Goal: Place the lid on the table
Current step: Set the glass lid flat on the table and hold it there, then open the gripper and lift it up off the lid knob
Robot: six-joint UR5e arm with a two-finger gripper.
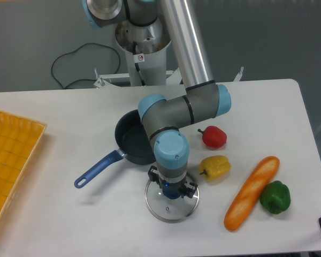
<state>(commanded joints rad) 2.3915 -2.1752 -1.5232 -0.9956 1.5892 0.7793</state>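
The lid (172, 201) lies on the table (69, 214), just near of the saucepan (134, 140). The gripper (172, 190) looks pressed on its blue knob. To finish well, I would spread the fingers fully, then lift straight up, so the lid does not slide

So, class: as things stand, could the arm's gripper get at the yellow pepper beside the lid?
Probably yes: the yellow pepper lies uncovered just beside the gripper, nothing between them, though the gripper sits at the lid knob.
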